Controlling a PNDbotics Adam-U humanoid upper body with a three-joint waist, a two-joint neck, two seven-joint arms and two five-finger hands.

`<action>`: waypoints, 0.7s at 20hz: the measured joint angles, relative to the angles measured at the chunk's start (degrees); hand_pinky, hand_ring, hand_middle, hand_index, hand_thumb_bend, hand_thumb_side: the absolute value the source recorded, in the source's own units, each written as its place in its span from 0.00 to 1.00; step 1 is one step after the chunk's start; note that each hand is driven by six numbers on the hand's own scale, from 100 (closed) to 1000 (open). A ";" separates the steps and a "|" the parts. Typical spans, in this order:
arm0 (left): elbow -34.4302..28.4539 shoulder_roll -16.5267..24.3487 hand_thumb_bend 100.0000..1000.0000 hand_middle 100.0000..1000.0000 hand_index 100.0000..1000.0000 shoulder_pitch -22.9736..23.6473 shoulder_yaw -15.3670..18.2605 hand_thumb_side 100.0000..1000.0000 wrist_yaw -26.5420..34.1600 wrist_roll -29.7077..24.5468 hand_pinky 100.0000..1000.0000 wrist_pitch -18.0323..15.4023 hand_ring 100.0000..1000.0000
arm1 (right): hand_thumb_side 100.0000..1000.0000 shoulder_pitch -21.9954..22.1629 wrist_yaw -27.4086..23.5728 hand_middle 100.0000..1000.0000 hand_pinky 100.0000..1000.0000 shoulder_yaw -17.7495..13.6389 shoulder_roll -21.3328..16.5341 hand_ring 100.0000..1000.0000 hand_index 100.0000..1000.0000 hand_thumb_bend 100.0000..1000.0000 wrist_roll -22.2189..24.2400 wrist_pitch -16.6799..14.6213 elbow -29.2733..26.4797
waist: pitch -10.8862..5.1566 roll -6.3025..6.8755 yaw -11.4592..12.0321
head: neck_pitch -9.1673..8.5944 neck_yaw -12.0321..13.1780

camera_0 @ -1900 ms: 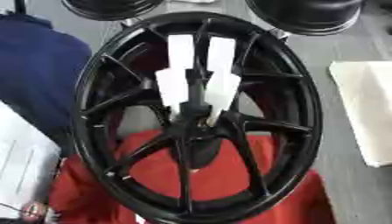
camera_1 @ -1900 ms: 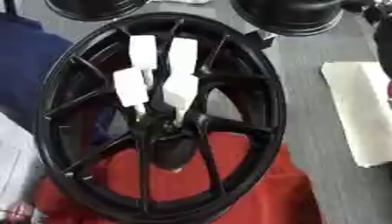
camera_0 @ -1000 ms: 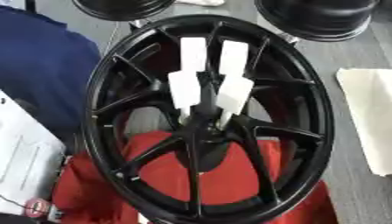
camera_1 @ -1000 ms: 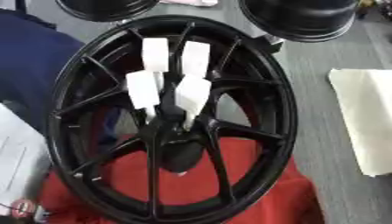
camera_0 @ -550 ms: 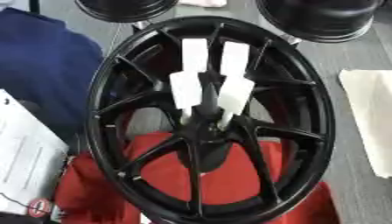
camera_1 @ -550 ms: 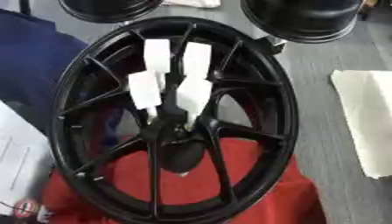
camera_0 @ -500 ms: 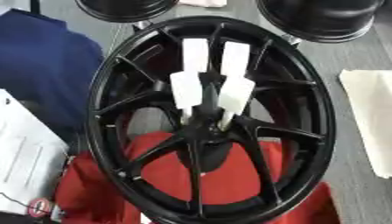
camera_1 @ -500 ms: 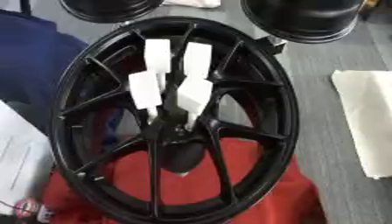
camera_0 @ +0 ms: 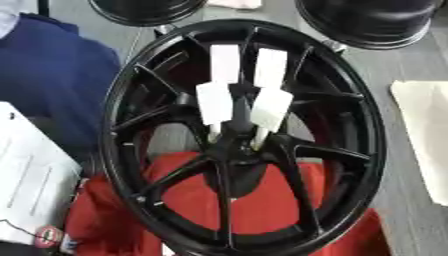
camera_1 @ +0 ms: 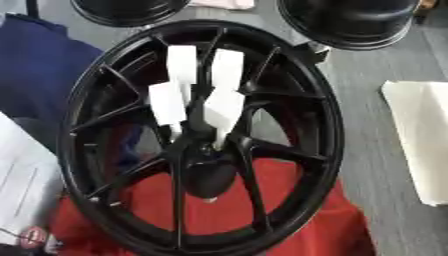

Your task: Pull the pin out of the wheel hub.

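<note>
Left eye view: white-headed pins in hub [camera_0: 234,150].

Little of the body can be made out. The pins in the wheel hub are seen as four white, flat, rectangular plates set in two columns, the upper pair narrower and the lower pair broader. A short narrow white piece is seen below each lower plate. Black parts of the wheel are seen between the plates.

No text can be read; the white tags [camera_0: 225,64] on the wheel hub [camera_0: 234,150] look blank.
</note>
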 measured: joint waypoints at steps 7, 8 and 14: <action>0.00 0.58 0.14 0.66 0.73 0.00 -0.65 0.68 0.08 -0.67 0.74 0.23 0.78 | 0.16 -10.04 10.15 0.75 0.83 6.50 -7.67 0.90 0.77 0.00 22.28 -15.73 3.19 | -0.44 -0.93 0.83 | -0.03 -0.80; 0.00 0.77 0.14 0.66 0.73 0.00 -0.72 0.68 0.08 -0.81 0.74 0.32 0.78 | 0.17 -11.55 11.37 0.75 0.84 7.66 -8.49 0.90 0.77 0.00 25.62 -17.99 4.52 | -0.53 -1.09 1.07 | -0.04 -0.99; 0.00 1.46 0.14 0.66 0.73 -0.23 -1.16 0.68 0.15 -1.39 0.74 0.43 0.78 | 0.19 -16.85 13.91 0.72 0.84 13.53 -10.51 0.89 0.77 0.00 36.56 -23.63 10.50 | -0.54 -1.78 2.20 | -0.05 -1.79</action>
